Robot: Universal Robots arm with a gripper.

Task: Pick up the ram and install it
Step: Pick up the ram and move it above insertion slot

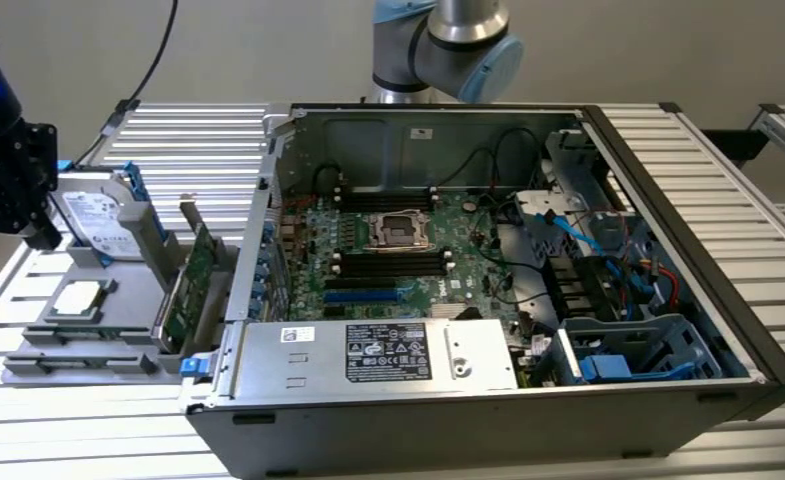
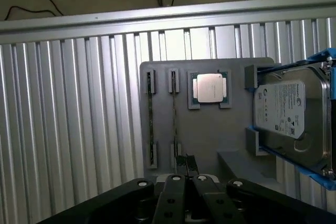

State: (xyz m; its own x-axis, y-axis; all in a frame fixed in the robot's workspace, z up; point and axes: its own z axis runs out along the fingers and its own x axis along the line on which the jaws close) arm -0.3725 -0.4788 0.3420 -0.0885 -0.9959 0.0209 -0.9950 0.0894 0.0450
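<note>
The hand (image 2: 186, 163) hangs over a grey holder plate (image 2: 210, 145) on the slatted metal tabletop (image 2: 68, 129), its fingers drawn together and grasping nothing. The ram (image 2: 174, 124) stands on edge in a slot of that plate, and its near end lies well below the fingertips. They do not touch. A second stick (image 2: 151, 124) stands parallel in the next slot, farther from the processor chip (image 2: 210, 87). A hard drive (image 2: 289, 114) in a blue frame sits beyond the chip. In the exterior view the plate lies at the left of the open computer case (image 1: 499, 420) – a green expansion card (image 1: 195, 280) leans between them – and the motherboard (image 1: 392, 250) lies flat inside the case.
</note>
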